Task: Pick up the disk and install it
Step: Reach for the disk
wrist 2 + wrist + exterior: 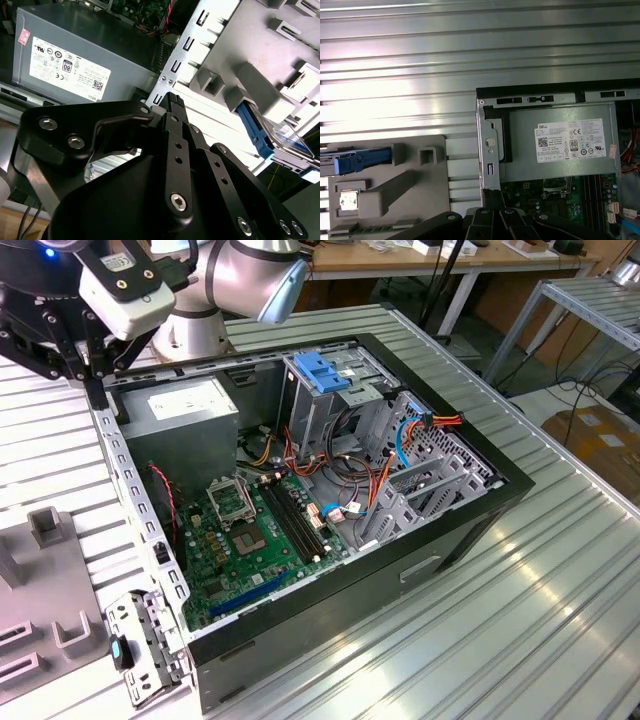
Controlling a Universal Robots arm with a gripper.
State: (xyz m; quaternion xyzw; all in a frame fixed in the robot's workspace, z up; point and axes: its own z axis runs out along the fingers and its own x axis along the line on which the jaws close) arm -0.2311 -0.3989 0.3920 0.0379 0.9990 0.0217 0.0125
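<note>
Ribbed metal surface carries everything. Nearest, my jaws, upper left in the exterior view, look pressed together and empty above the computer case wall. Farther off, the disk stands edge-up in the grey fixture, on the side away from the case, its long axis along the ribs.

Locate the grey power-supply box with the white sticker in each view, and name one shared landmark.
Exterior view: power-supply box in a corner of the case, toward the exterior view's left.
First wrist view: box just inside the black rim, sticker showing.
Second wrist view: box beside the perforated wall, sticker showing.
Shared landmark: the grey holder outside that wall.
</note>
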